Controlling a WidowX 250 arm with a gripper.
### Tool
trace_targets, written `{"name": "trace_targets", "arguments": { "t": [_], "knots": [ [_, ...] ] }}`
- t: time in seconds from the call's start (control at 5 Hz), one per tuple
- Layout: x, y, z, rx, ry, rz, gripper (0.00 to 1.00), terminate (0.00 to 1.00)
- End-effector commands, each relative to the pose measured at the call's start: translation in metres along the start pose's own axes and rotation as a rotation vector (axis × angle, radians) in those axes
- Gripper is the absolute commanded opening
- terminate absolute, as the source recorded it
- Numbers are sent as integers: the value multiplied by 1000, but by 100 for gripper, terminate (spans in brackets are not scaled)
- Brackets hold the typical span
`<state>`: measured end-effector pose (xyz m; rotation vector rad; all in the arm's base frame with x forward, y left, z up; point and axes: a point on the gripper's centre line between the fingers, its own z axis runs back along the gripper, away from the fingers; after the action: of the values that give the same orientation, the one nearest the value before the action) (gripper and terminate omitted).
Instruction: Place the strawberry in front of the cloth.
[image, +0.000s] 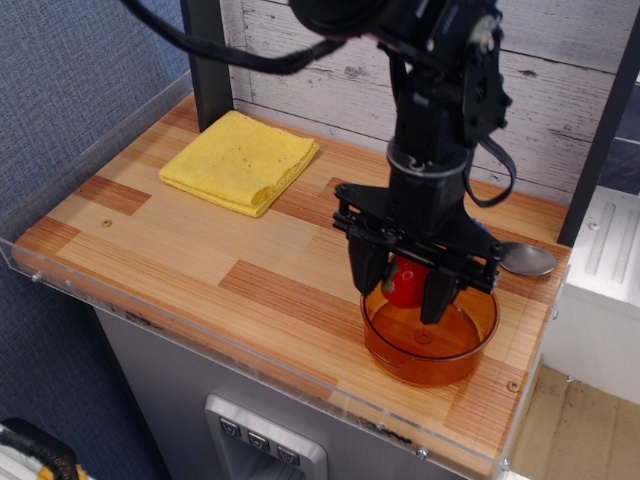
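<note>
Your gripper (404, 283) clamps the strawberry (406, 283) just above the bowl (432, 357); cloth (240, 161) lies well apart.

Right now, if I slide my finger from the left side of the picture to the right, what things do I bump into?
Yellow cloth → strawberry held in the end effector over the orange bowl → spoon.
</note>
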<state>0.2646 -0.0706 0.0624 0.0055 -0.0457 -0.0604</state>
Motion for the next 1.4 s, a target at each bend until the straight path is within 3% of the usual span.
{"name": "trace_targets", "arguments": {
  "t": [0.0, 0.4, 0.8, 1.2],
  "knots": [
    [8, 22, 45, 4, -123, 103, 0, 0],
    [-9, 87, 49, 88, -69, 296, 0, 0],
    [-31, 145, 21, 145, -20, 419, 0, 0],
    [-35, 201, -13, 142, -88, 536, 0, 0]
  ]
}}
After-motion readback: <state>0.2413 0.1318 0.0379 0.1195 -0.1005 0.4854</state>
